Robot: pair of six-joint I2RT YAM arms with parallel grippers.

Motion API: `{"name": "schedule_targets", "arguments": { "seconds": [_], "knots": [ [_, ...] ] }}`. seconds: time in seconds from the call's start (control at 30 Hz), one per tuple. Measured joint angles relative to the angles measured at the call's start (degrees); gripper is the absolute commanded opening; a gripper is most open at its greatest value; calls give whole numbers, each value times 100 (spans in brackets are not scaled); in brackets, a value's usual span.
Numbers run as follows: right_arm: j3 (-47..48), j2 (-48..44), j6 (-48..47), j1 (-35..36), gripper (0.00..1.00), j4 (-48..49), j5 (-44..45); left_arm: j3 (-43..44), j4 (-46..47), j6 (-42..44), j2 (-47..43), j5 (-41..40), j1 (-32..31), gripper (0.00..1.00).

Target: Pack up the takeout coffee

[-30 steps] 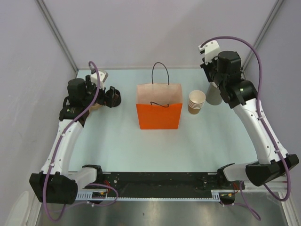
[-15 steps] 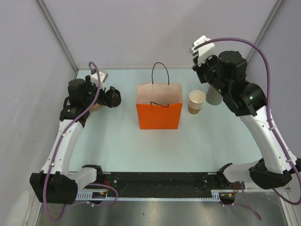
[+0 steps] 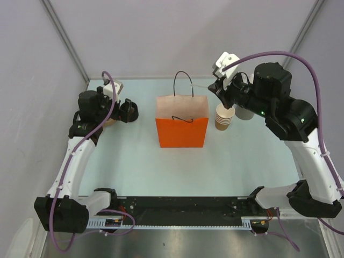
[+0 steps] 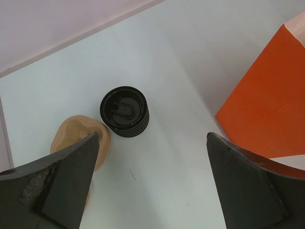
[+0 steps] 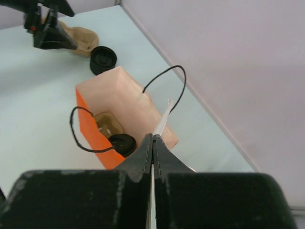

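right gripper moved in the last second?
Yes. The right gripper, shut on a white stick, swung left and nearer: from right of the cup stack to its left edge, toward the orange bag.

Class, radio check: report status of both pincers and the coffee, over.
Left pincer open near black lid stack. Right pincer shut on white stick near orange bag. Black lid and tan shape inside bag. Handle loop close to stick.

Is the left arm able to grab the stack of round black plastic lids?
Probably yes. The left gripper is open and hangs well above the stack of round black plastic lids, with nothing covering it. A tan moulded piece lies close beside it.
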Motion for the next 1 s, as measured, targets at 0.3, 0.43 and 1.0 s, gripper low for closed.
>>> {"name": "schedule_targets", "arguments": {
  "seconds": [0.3, 0.43, 1.0],
  "knots": [
    [280, 22, 116, 173, 0, -407, -568, -11, 4, 4, 0, -26, 0, 100],
    [275, 76, 127, 227, 0, -511, -680, -22, 9, 4, 0, -26, 2, 99],
    [195, 1775, 101, 1117, 0, -643, 492, -96, 83, 46, -2, -28, 7, 99]
  ]
}}
